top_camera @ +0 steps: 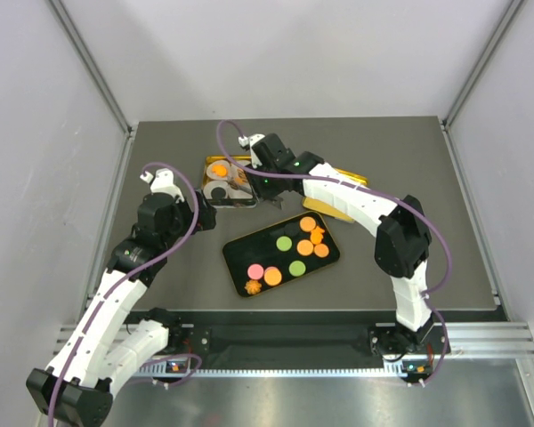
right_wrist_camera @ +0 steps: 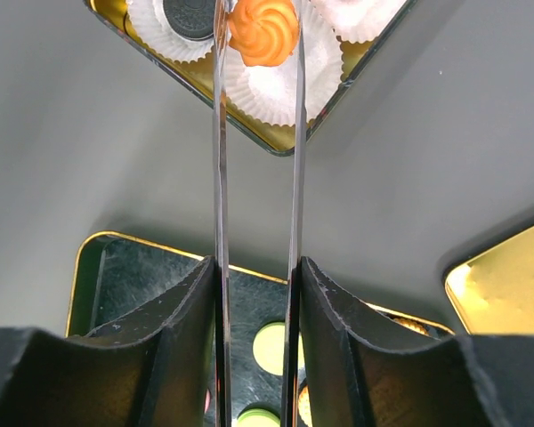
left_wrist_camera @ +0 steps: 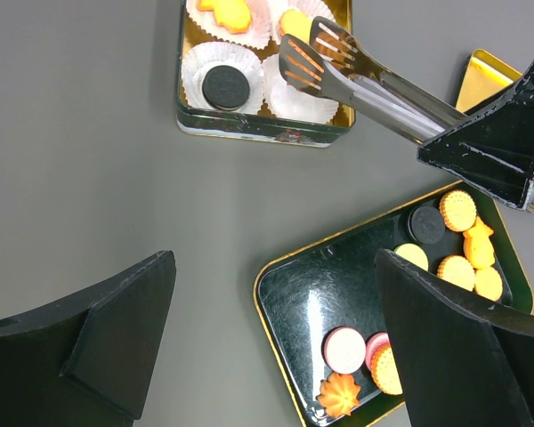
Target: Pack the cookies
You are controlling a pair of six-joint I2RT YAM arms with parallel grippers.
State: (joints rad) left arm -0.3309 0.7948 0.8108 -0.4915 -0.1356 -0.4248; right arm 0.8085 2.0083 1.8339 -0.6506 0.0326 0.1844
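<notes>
Item: cookies, part packed. My right pincer [right_wrist_camera: 256, 286] is clamped on the tongs [right_wrist_camera: 218, 133], whose blades hold an orange swirl cookie [right_wrist_camera: 262, 31] above a white cup [right_wrist_camera: 276, 84] at the near corner of the tin [left_wrist_camera: 249, 126]. My left pincer [left_wrist_camera: 276, 267] hangs spread and empty over the worktop [top_camera: 427, 178], to the left of the tray [left_wrist_camera: 294, 294]. In the tin: a dark round [left_wrist_camera: 226, 86] in its cup, and two orange pieces in the cups behind; the rest is hidden. Still on the tray [top_camera: 240, 253]: orange rounds, an orange fish, two green, pink, one dark, an orange star. Judgement: early going, most of the set is left to move. The swirl is not yet released.
</notes>
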